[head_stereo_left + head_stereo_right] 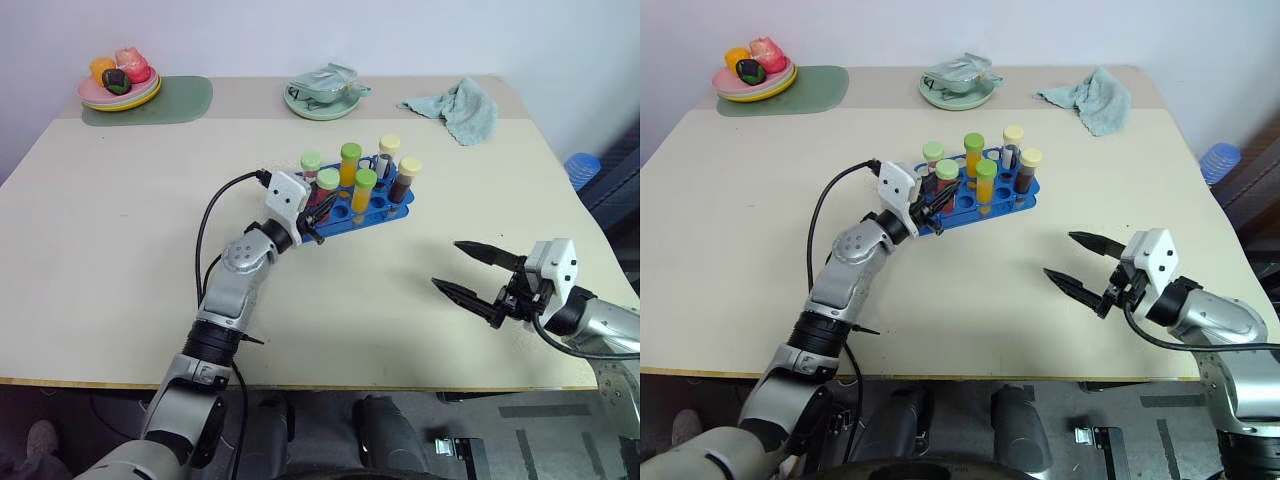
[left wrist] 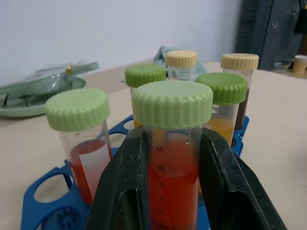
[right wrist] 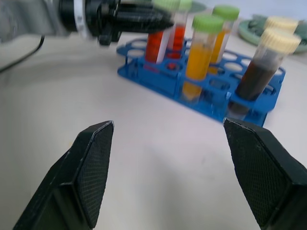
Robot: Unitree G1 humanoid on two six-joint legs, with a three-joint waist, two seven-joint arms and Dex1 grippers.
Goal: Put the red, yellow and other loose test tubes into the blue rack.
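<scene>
Left gripper (image 2: 172, 191) clenched on red tube (image 2: 172, 158) standing in rack (image 1: 385, 210). Right gripper (image 1: 470, 272) released, apart, over table (image 1: 100, 250). 6 tubes racked.

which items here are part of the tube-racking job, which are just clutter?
Job:
bright blue plastic rack
red-liquid tube, pale green cap, clamped in left gripper
yellow tube, brown tube, racked

Clutter:
fruit plate
green mat
crumpled teal cloth
</scene>
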